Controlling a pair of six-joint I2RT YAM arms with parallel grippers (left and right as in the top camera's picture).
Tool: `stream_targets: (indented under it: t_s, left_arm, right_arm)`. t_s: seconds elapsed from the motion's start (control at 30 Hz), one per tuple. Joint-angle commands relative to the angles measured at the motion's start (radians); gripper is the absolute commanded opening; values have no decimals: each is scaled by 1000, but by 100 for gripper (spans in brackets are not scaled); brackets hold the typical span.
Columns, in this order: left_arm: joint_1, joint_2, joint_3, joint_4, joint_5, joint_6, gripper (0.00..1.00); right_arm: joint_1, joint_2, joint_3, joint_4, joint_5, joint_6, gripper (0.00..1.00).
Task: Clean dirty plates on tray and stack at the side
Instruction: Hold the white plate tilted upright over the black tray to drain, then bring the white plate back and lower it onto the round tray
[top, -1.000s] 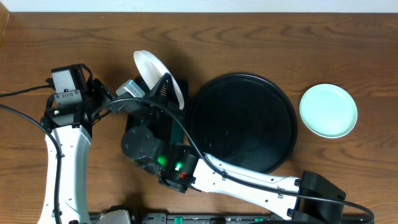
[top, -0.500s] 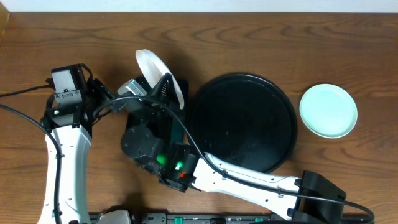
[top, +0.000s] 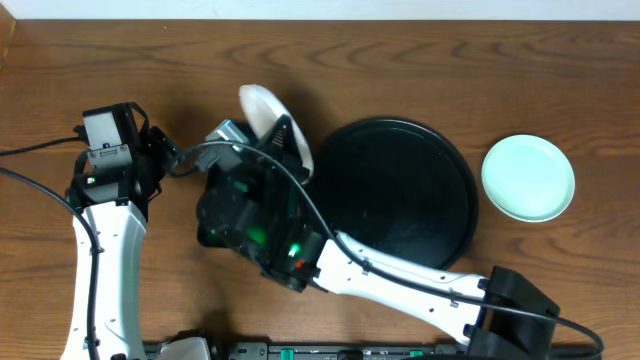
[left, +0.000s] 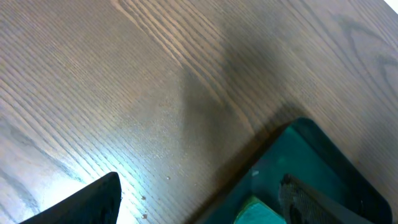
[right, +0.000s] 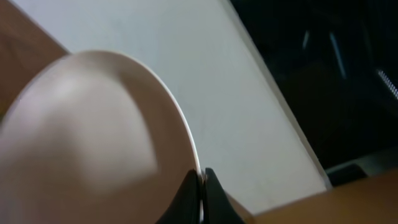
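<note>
One white plate (top: 258, 103), tilted on edge just left of the black tray (top: 400, 200), is pinched by its rim in our fully closed right pincer (right: 200, 180), so we should carry it slowly without swinging, while our left pincer (left: 199, 196) gapes wide, empty.

The table (top: 400, 60) is brown wood with a clear grain and a soft sheen. The tray (top: 400, 200) is glossy black and smooth. At its three o'clock a pale mint plate (top: 528, 178) looks smooth and matt. At its ten o'clock the white plate (top: 262, 105) is smooth too. The small green tray (left: 305, 155) shines like plastic.
</note>
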Motion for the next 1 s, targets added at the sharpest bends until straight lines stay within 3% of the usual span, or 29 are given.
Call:
stream_targets:
  t_s: [0.0, 0.2, 0.5, 0.97]
  left_arm:
    - [3, 0, 16, -3, -12, -1, 81]
    - [3, 0, 16, -3, -12, -1, 81]
    - [3, 0, 16, -3, -12, -1, 81]
    - [3, 0, 16, -3, -12, -1, 81]
  right_arm:
    - [-25, 6, 15, -58, -7, 163, 1]
    - [-44, 6, 15, -186, -148, 292, 1]
    - [-80, 6, 15, -266, -195, 415, 1]
    - [-113, 6, 15, -340, -363, 414, 1]
